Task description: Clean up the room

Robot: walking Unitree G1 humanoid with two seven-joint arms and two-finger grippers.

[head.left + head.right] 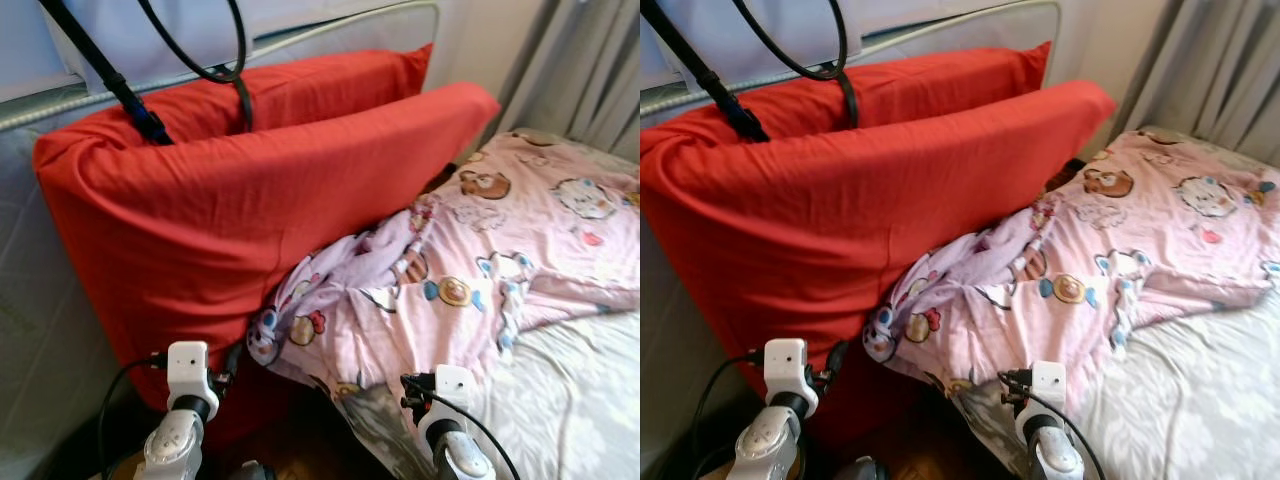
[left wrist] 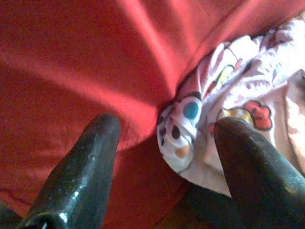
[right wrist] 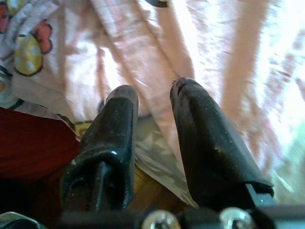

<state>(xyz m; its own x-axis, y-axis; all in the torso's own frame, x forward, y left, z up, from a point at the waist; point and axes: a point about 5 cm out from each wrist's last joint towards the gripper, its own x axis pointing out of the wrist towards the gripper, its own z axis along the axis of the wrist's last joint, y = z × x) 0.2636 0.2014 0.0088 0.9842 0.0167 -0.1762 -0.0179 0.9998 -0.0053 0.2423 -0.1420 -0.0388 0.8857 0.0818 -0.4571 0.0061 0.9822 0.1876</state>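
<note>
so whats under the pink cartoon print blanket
The pink cartoon-print blanket lies rumpled over a pale patterned bedsheet, bare at the near right. Its left end bunches against the big red pillow. Anything beneath the folds is covered.

Left side: red pillows (image 1: 230, 220) stand upright, blocking the way.
Ahead: pink blanket (image 1: 480, 270) bunched against pillows.
Right: flat sheet (image 1: 570, 400), open.

At the upper right of the frame we see grey curtains (image 1: 590, 70) hanging in folds. Along the top runs a pale piped mattress edge, with black cables (image 1: 215, 72) looping over it at the upper left. At the far left we see a grey quilted panel (image 1: 30, 330).
</note>
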